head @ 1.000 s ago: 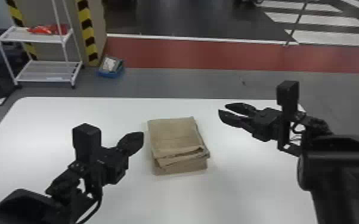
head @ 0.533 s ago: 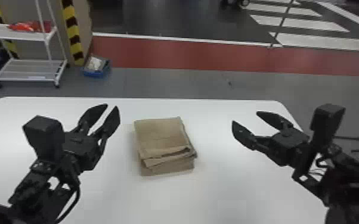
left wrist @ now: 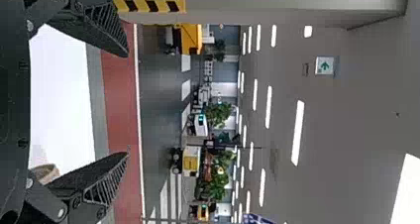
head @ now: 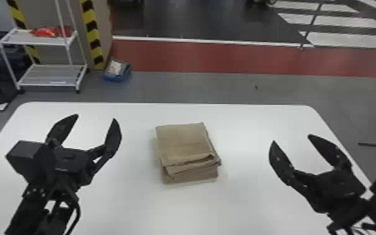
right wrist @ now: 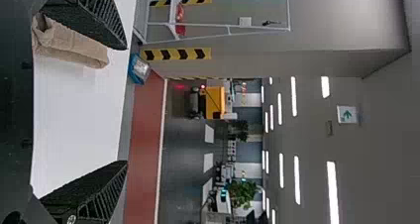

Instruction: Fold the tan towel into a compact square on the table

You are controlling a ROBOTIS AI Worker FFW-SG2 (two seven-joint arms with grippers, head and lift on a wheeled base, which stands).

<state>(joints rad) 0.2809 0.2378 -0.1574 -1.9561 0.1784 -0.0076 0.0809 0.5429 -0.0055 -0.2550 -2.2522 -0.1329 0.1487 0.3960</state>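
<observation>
The tan towel (head: 184, 140) lies folded into a layered, roughly square stack on the white table, its near edge showing uneven layers. To its left my left gripper (head: 96, 117) is held open and apart from it. My right gripper (head: 291, 138), also open, is off to the towel's right. In the left wrist view, the left gripper (left wrist: 128, 104) has wide-spread fingers with a bit of towel (left wrist: 45, 173) behind one of them. The right wrist view has the right gripper (right wrist: 127, 105) spread wide, the towel (right wrist: 74, 43) partly behind one finger.
The white table (head: 243, 125) has rounded far corners. Beyond it, on the floor, stand a white shelf rack (head: 48, 76) with red items and a blue bin (head: 117, 70), both at the far left. A striped pillar (head: 92, 37) rises beside the rack.
Both grippers have opened wider and turned to point more toward the table's far side. The left has moved leftward from the towel, the right outward to the right. The towel looks unchanged.
</observation>
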